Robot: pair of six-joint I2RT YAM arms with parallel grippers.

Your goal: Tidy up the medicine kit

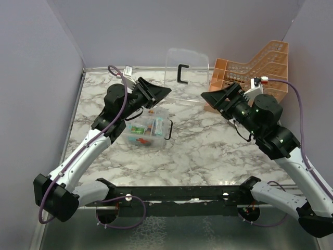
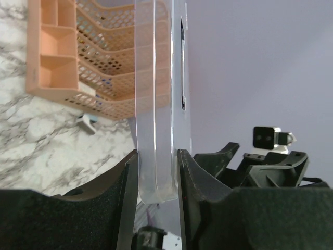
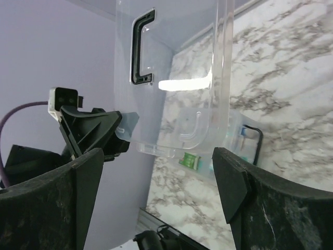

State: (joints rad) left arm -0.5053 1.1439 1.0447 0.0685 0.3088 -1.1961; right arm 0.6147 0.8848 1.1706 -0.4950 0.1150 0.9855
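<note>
As seen from overhead, medicine kit box [image 1: 147,127] sits lidless on marble table [image 1: 208,151], partly hidden under left gripper [image 1: 166,92].
Left wrist: jaws pinch one edge of clear lid [image 2: 156,78]; lid's far end cut off.
Right wrist: right gripper [image 3: 158,156] spread wide beside lid; contact hard to judge.

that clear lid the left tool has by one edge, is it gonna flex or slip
Probably stiff: the clear lid stands straight out of the left tool with no visible sag. Likely light, being thin clear plastic. Its glossy surface may be slippery, and pinched at one edge only it could pivot if bumped.
</note>
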